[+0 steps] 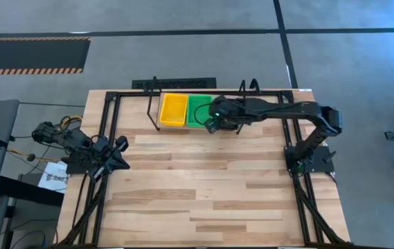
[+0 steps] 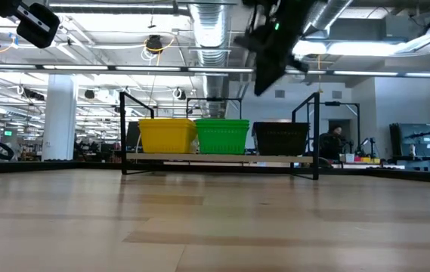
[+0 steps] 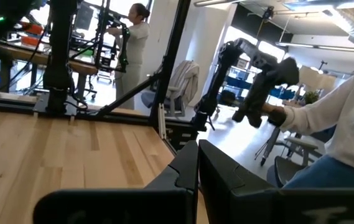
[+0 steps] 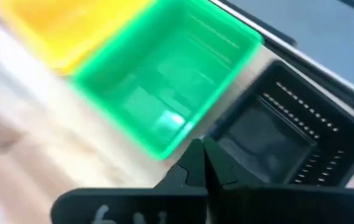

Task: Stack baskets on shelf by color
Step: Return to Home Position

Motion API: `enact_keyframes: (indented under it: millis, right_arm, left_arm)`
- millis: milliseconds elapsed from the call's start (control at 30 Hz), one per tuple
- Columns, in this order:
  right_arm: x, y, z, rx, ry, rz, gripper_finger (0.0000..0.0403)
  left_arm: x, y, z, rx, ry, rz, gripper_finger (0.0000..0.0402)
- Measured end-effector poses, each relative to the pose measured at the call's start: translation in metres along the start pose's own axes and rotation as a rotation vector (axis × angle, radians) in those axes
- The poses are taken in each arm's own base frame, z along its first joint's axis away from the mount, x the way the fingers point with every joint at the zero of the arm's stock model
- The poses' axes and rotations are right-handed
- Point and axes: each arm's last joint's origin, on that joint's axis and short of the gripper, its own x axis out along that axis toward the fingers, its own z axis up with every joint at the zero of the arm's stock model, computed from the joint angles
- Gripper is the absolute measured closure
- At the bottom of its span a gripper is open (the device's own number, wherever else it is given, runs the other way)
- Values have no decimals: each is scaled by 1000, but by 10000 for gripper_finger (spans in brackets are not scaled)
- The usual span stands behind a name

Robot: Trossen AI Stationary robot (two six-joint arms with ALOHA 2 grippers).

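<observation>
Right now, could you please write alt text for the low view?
A yellow basket, a green basket and a black basket stand side by side on the shelf. The right tool hangs shut above them; the left tool waits at upper left.

shelf point(image 2: 222, 159), yellow basket point(image 2: 167, 136), green basket point(image 2: 222, 136), black basket point(image 2: 281, 139)
</observation>
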Motion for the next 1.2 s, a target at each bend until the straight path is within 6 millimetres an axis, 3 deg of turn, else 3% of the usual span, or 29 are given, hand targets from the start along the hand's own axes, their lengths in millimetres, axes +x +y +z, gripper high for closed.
enact_keyframes:
  millis: [167, 333, 500, 667, 900, 1067, 1200]
  right_arm:
    - [-55, 2, -1, -70, -120, 104, 403]
    - [-128, -9, -10, -146, -301, 179, 403]
    - [-200, -34, -28, -168, -461, 324, 402]
    - [-251, -66, -46, -149, -546, 516, 385]
    - [-287, -114, -60, -16, -563, 740, 366]
    - [-299, -133, -71, -227, -559, 942, 364]
    - [-297, -138, -81, -290, -570, 1004, 365]
  left_arm:
    - [0, 0, 0, 1, -3, -1, 401]
    - [0, 0, 0, 12, -3, -4, 401]
    - [0, 1, 0, 30, -11, 32, 401]
    - [2, 5, -4, 29, -28, 134, 401]
    - [6, 7, -7, 35, -116, 92, 401]
    - [9, 9, -15, 36, -142, 10, 401]
    - [12, 18, -30, -34, -125, 44, 401]
